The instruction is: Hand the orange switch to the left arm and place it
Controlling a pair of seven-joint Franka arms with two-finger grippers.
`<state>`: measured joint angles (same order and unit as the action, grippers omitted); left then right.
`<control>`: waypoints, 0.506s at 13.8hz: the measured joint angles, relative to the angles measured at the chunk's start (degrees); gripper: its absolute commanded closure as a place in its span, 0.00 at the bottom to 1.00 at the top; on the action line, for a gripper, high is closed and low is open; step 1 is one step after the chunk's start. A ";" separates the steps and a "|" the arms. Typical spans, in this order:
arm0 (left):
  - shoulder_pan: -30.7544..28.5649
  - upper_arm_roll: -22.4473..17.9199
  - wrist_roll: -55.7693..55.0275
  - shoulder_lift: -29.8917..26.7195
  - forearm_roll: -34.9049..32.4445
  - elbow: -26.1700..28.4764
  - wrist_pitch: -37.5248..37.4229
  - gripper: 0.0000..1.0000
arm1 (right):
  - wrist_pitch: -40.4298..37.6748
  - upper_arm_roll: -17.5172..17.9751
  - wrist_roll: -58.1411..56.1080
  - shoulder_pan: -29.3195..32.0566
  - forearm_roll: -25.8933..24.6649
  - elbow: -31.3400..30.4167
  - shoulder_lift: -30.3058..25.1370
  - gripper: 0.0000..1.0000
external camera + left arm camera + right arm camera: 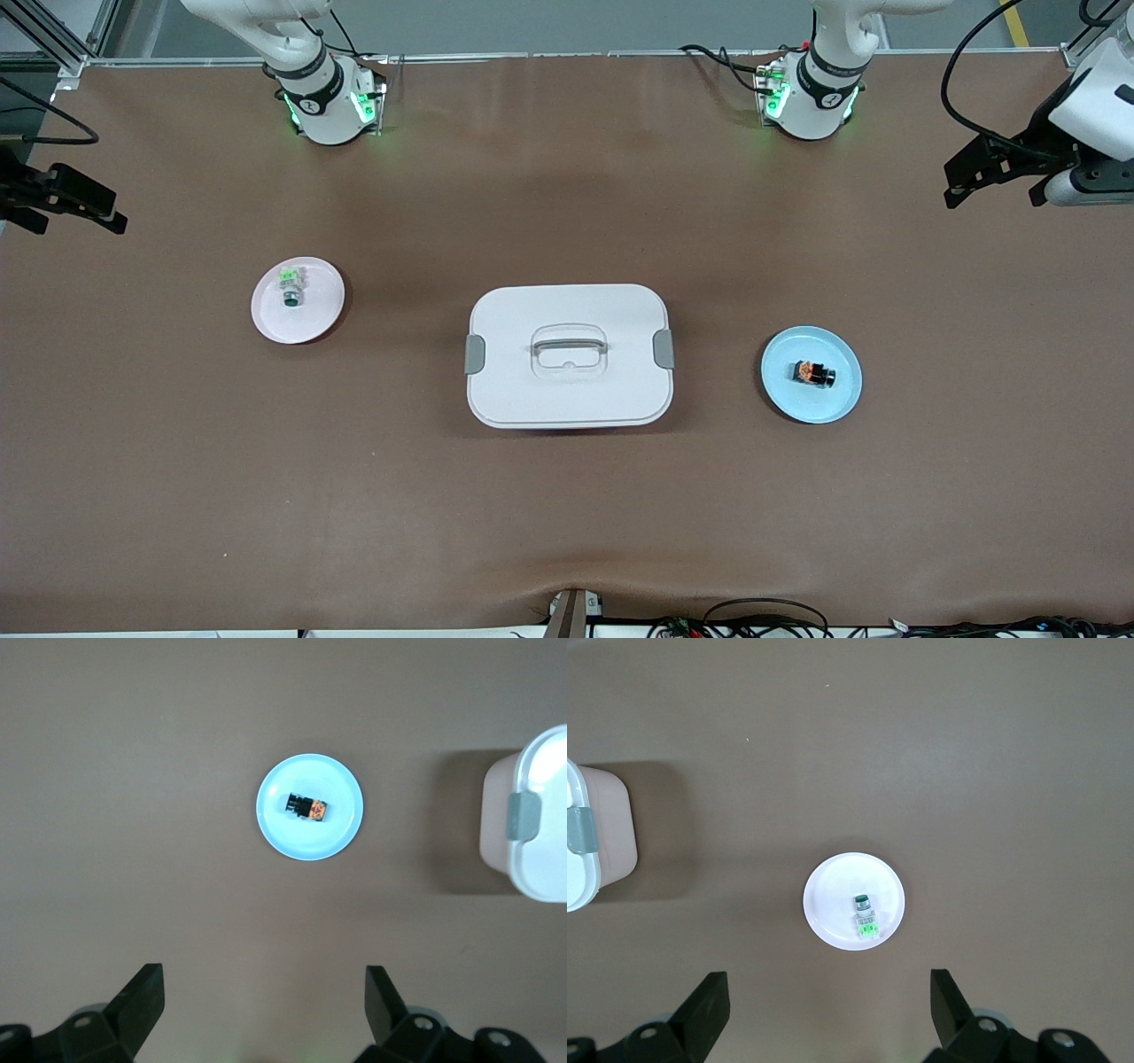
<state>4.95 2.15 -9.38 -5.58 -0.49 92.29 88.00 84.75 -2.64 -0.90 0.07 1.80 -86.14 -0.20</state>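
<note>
Orange switch [813,374] on blue plate [842,403], white box [568,354] mid-table, left gripper [992,182] and right gripper [75,206], apparently both open, raised.

Brown table [567,532]; white box [567,390] with grey latches [475,354]; pale blue plate [837,403] bearing black-and-orange switch [813,374]; pale pink plate [319,315] bearing green-and-white component [291,285]; glossy white arms [828,80], black-banded.

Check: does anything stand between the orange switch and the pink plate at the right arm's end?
Yes. The closed white box sits on the table directly between the orange switch, lying on the blue plate, and the pink plate. Both grippers, left and right, hover open, holding nothing.
</note>
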 measured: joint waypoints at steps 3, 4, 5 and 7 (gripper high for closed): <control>0.13 0.01 -4.42 0.15 0.41 0.00 0.00 0.00 | 0.00 0.00 0.08 0.00 0.00 0.00 0.00 0.00; 0.14 0.01 -4.44 0.30 0.41 -0.01 0.01 0.00 | 0.00 0.00 0.10 0.00 0.00 0.00 0.00 0.00; 0.14 0.01 -4.44 0.49 0.41 -0.03 0.02 0.00 | 0.00 0.00 0.11 0.00 0.00 0.00 0.00 0.00; 0.15 0.01 -4.44 0.75 0.41 -0.09 0.02 0.00 | 0.00 0.00 0.11 0.00 0.00 0.00 0.00 0.00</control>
<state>5.09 2.15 -13.83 -4.83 -0.08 92.20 88.01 84.75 -2.64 -0.79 0.07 1.80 -86.14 -0.20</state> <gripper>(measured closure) 0.000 0.000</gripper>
